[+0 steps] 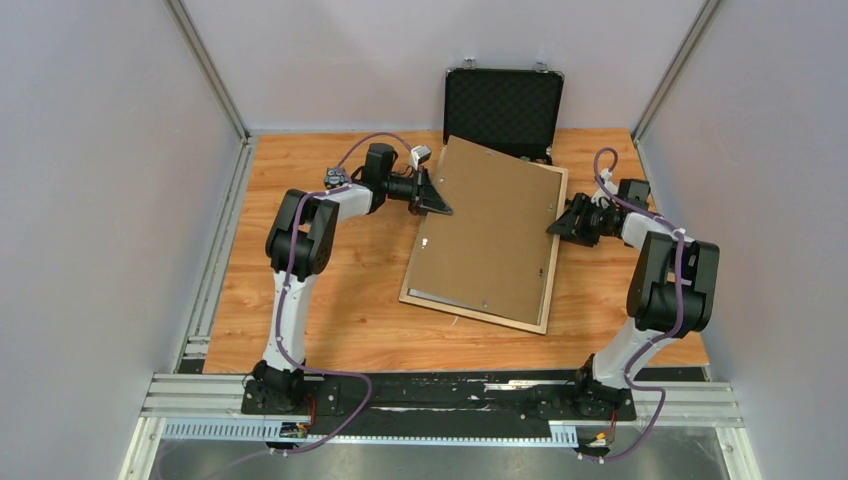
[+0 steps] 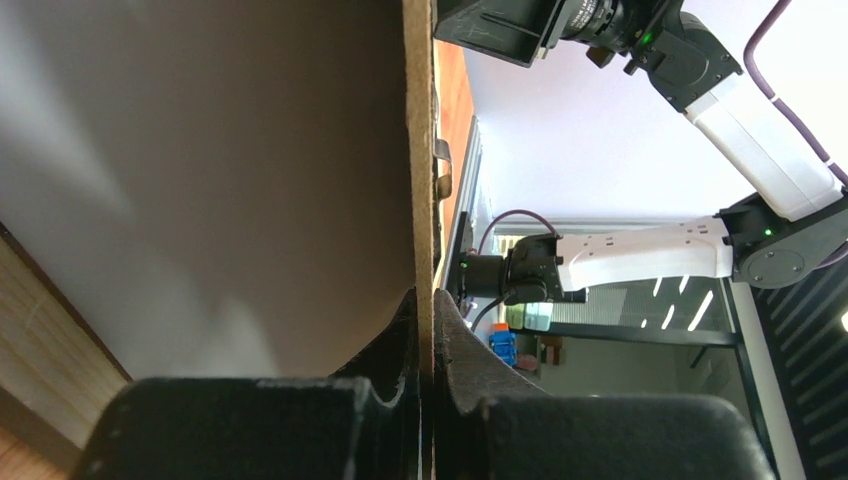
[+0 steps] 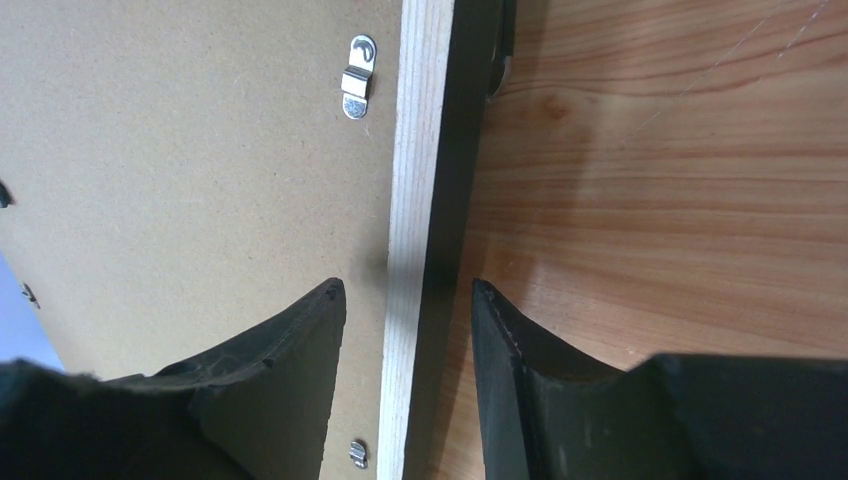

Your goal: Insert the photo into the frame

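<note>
Left jaws: clenched on the edge of the brown backing panel (image 1: 490, 235); the left gripper (image 2: 425, 300) pinches the thin board between its fingers.
Right jaws: parted, the right gripper (image 3: 408, 290) straddling the frame's right rail, one finger over the panel, the other on the table side; no firm squeeze shows.
Frame (image 1: 480, 318): propped up at the back on the open black case, mid-table between the two arms, light wood rail facing up.
Backing panel: tilted, its left edge lifted off the frame, its right edge down against the rail.
Clip (image 3: 357, 78): small metal tab on the panel, near the rail.
Black case (image 1: 500, 105): open, lid upright behind the frame.
</note>
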### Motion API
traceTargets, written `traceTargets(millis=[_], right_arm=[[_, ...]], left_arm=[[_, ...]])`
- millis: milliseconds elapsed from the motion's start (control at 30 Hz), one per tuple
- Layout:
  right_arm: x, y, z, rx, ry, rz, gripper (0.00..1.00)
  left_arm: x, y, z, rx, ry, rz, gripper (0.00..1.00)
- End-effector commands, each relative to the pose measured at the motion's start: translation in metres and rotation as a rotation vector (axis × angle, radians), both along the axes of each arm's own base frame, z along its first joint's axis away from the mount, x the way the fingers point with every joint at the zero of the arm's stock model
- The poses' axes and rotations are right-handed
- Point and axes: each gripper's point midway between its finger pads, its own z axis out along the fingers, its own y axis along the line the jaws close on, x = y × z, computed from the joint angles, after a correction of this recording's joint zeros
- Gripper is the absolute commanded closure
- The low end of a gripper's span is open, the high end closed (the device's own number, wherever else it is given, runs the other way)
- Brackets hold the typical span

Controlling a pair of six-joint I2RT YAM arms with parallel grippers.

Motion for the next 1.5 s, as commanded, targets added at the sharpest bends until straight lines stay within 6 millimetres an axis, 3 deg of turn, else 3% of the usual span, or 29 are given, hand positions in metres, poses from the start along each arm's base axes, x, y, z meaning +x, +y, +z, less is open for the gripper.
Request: traceTargets(millis=[0, 733, 1467], right_arm=[[0.016, -0.002, 0.015, -0.004, -0.054, -0.001, 0.52], [0.016, 0.000, 0.015, -0.002, -0.053, 0.001, 0.52], [0.016, 0.001, 0.015, 0.010, -0.053, 0.008, 0.52]], left_arm=[[0.002, -0.009, 0.023, -0.065, -0.139, -0.040, 1.00], [0.002, -0.010, 0.017, -0.047, -0.137, -0.029, 1.00], [0.006, -0.008, -0.004, 0.022, -0.127, -0.013, 1.00]])
